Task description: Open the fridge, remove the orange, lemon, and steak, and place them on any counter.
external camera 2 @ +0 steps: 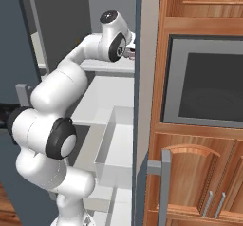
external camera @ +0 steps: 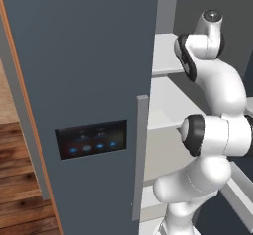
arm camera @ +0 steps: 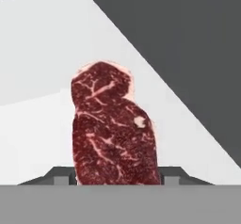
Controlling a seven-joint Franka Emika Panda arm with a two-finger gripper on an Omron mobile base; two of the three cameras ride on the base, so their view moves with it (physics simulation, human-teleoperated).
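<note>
Jaws sit closed against the two sides of the steak (arm camera: 113,129), the dark fingertips (arm camera: 59,175) just showing at its lower edges in the hand view, where the marbled red slab stands over a white shelf (arm camera: 42,53) with a grey wall behind. From the right base view, the white arm (external camera 2: 61,92) reaches deep into the open fridge (external camera 2: 137,54), its wrist at an upper shelf beside the wooden cabinets (external camera 2: 199,173). Over in the left base view, the fridge door and its blue-lit control panel (external camera: 91,139) are in front.
</note>
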